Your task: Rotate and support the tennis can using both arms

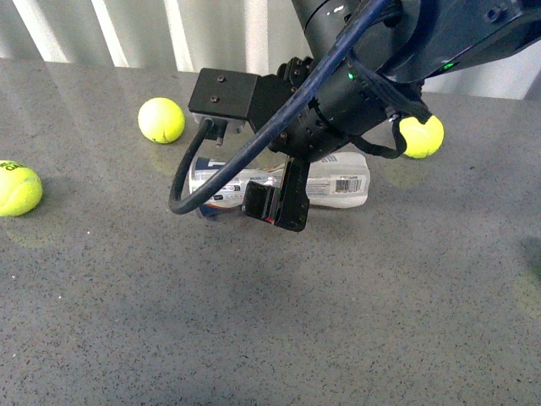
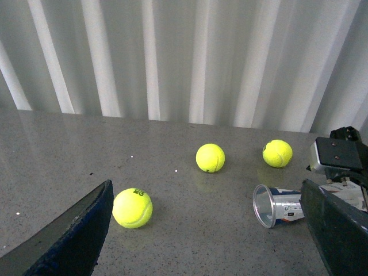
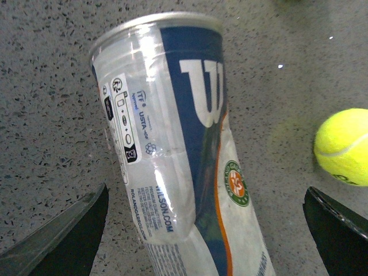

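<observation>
The tennis can (image 1: 338,182) lies on its side on the grey table, barcode facing up and open end to the left. My right gripper (image 1: 275,205) is open and hovers just above the can's middle. In the right wrist view the can (image 3: 190,155) fills the gap between the spread fingers (image 3: 75,236) of the right gripper (image 3: 207,241), touching neither; its dented waist, blue and orange label and round logo show. My left gripper (image 2: 207,241) is open and empty. It is out of the front view, and its camera looks at the can's open metal-rimmed end (image 2: 265,206) from a distance.
Four tennis balls lie on the table: far left (image 1: 17,188), back left (image 1: 161,119), behind the can and back right beside the can (image 1: 421,135). The left wrist view shows all but the back right one, the nearest (image 2: 133,207) by the left finger. A white corrugated wall (image 2: 172,57) stands behind the table.
</observation>
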Controlling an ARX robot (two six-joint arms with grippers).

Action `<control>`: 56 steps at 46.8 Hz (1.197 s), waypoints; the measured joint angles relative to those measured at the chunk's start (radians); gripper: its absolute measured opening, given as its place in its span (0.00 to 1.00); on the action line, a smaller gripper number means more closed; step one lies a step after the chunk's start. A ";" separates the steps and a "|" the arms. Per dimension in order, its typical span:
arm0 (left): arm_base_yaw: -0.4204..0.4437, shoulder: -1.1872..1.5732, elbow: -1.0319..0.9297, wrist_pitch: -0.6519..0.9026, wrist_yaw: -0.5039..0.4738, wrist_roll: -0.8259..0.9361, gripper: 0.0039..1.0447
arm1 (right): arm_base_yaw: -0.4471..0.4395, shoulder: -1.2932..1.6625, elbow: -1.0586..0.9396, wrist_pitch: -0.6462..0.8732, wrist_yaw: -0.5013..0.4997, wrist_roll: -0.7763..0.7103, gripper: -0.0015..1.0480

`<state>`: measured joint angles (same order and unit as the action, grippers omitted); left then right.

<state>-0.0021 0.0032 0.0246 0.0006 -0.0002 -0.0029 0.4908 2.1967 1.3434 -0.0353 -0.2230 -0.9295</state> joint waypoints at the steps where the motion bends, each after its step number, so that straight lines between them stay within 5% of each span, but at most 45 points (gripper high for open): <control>1: 0.000 0.000 0.000 0.000 0.000 0.000 0.94 | 0.000 -0.006 -0.004 0.001 0.000 0.001 0.94; 13: 0.000 0.000 0.000 0.000 0.000 0.000 0.94 | -0.005 -0.170 -0.143 0.105 -0.015 0.156 0.93; 28: 0.000 0.000 0.000 0.000 0.000 0.000 0.94 | -0.151 -0.546 -0.482 0.370 0.497 0.753 0.93; 40: 0.000 -0.001 0.000 0.000 0.002 0.000 0.94 | -0.189 -0.679 -0.567 0.401 0.531 0.957 0.92; 47: 0.000 -0.001 0.000 0.000 -0.003 0.000 0.94 | -0.226 -0.702 -0.830 0.965 0.457 0.933 0.63; 56: 0.000 -0.002 0.000 0.000 0.000 0.000 0.94 | -0.320 -0.891 -1.036 1.020 0.399 0.933 0.22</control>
<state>-0.0021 0.0013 0.0246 0.0006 -0.0002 -0.0029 0.1703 1.3056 0.3077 0.9844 0.1757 0.0036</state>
